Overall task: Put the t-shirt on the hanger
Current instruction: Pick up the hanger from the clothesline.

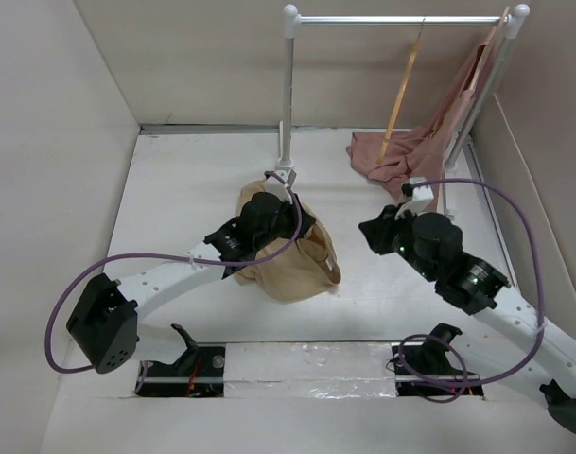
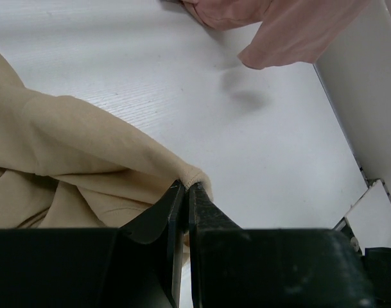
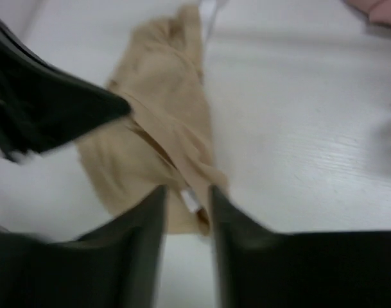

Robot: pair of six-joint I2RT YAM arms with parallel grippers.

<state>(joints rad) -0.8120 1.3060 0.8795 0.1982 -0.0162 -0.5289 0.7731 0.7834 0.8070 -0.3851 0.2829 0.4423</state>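
The tan t-shirt lies bunched on the white table, left of centre. My left gripper sits over its far part and is shut on a ribbed edge of the cloth. My right gripper is nearly shut and empty, a little to the right of the shirt and pointing at it. In the right wrist view the shirt and its white label show between the nearly shut fingers. The light wooden hanger hangs slanted from the rail at the back right, bare.
A silver rail on white posts stands at the back. A dusty-pink garment drapes from its right post onto the table; it also shows in the left wrist view. Walls enclose the table on three sides.
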